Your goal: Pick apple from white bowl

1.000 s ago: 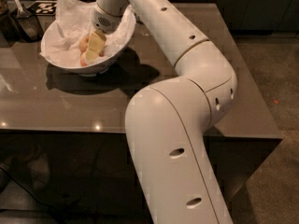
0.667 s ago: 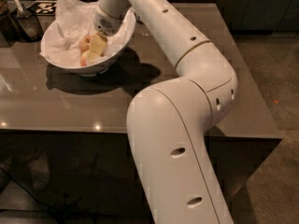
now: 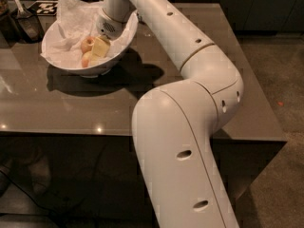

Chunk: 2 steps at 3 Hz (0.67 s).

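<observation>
Gripper [image 3: 98, 48] is hanging low inside the bowl [image 3: 107, 66], pressing right beside the apple [image 3: 86, 44] — whether it is gripping it, cannot tell. Apple is lying near the bowl's middle on crumpled paper [image 3: 69, 20]. Bowl is sitting on the table [image 3: 57, 106] — arm [image 3: 190, 56] is arching over its rim.
</observation>
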Each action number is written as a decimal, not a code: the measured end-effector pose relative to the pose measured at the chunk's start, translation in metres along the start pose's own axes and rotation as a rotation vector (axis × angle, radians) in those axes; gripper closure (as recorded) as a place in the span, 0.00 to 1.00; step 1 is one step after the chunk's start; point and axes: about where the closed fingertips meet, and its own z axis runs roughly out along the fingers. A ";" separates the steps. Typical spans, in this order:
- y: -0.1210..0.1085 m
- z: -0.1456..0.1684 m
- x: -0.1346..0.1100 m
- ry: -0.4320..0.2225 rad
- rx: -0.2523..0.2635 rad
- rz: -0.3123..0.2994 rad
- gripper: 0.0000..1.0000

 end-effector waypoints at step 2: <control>0.008 0.000 0.005 -0.012 -0.006 -0.017 0.31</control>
